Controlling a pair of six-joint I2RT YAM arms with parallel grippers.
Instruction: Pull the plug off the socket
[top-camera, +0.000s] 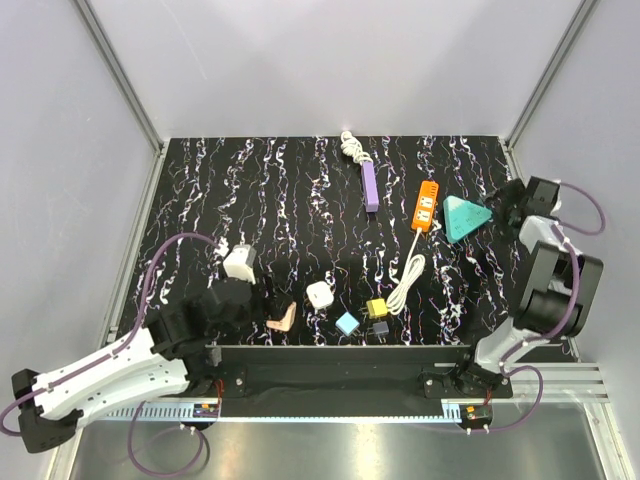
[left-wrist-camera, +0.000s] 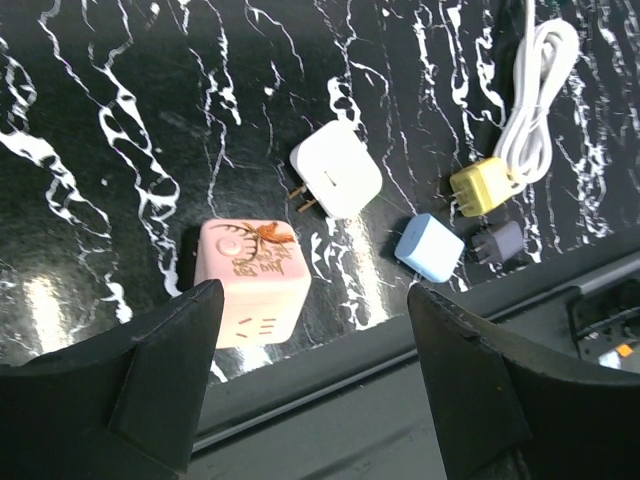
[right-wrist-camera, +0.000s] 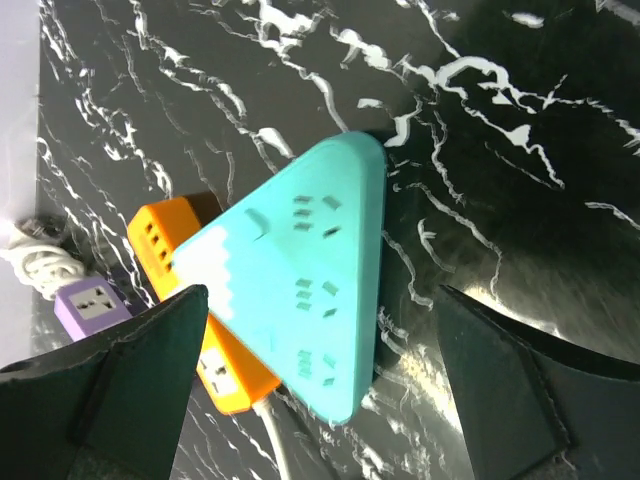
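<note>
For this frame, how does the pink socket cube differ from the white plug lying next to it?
The pink socket cube carries a brown antler drawing and writing; the white plug is plain. The cube shows a plain near face; the plug has two metal prongs sticking out of one side. The cube lies nearer the table's near edge than the plug. Both are rounded blocks on the marbled table, apart and unconnected.

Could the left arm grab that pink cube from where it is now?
Probably yes. The left gripper stands open close to the pink cube, and nothing covers the cube. It lies nearer one finger, so a small sideways shift seems needed. The white plug lies beside it, apart.
</note>
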